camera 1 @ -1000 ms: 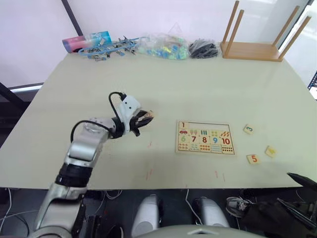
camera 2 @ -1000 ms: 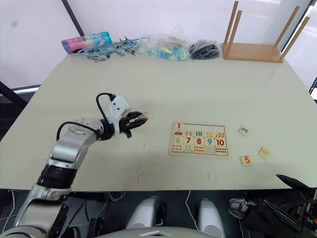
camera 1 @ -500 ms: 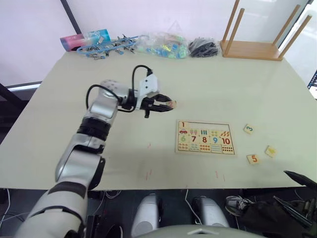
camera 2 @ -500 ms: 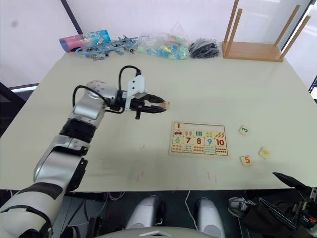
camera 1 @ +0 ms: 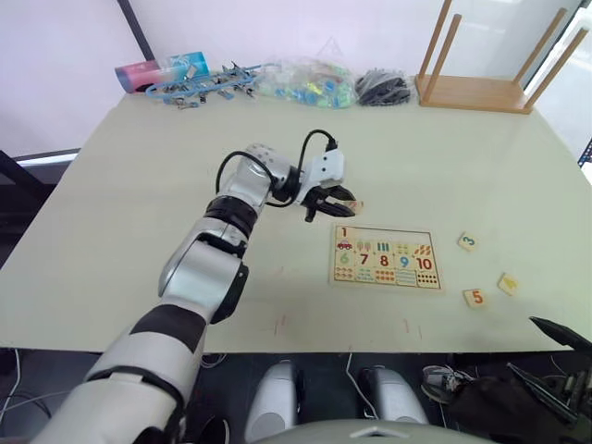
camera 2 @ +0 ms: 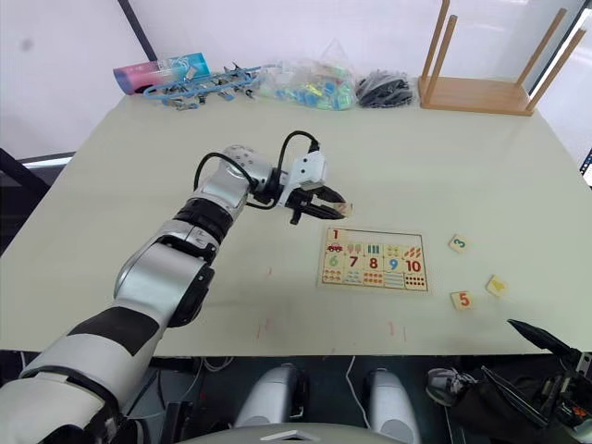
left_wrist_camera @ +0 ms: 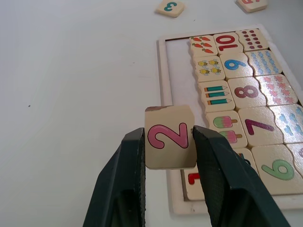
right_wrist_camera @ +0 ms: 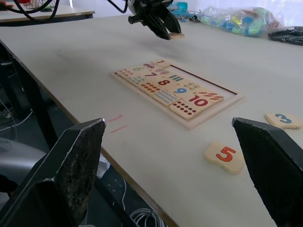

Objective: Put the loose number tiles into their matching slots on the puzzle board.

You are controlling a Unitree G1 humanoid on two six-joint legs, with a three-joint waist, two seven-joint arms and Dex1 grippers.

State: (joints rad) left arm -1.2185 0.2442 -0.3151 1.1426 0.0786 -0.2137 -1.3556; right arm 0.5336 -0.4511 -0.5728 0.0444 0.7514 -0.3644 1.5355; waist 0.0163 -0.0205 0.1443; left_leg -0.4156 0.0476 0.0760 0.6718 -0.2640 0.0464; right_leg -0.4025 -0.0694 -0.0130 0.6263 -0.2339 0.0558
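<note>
left gripper (left_wrist_camera: 168,142): jaws clenched on the 2 tile (left_wrist_camera: 169,136), pinching its two side edges, pink digit facing the wrist camera; held off the counter (camera 1: 139,185) just past the board's 10 o'clock corner.
right gripper (right_wrist_camera: 165,142): jaws spread wide, holding nothing, hanging off the counter's 5 o'clock edge.
board (camera 1: 386,258): flat on the counter, right of centre; 1 seated in the top row, then a bare strip of slots (left_wrist_camera: 182,78) running along the rest of that row; 6 to 10 and the picture tiles seated below.
3 tile (camera 1: 467,242): loose on the counter, near the board's 3 o'clock side.
5 tile (camera 1: 474,298): loose, at about 4 o'clock of the board.
yellow-digit tile (camera 1: 507,283): loose, just beside the 5 at its 2 o'clock; digit can't be read.
handling: tiles look like thin stiff wood, light, not fragile; smooth edges could slip or twist in a two-point pinch. Best hold is across opposite flat edges near mid-height, as now, leaving the lower edge free to enter the recess.
step: likely carrying the 2 to the slot next to 1; needs the tile brought flat and squared to the recess.
risk: tile catching on the frame rim, or nudging the seated 1.
clutter: stool (camera 1: 481,88) upside down at 1 o'clock; bags and clips along the far edge, well apart from the board.
</note>
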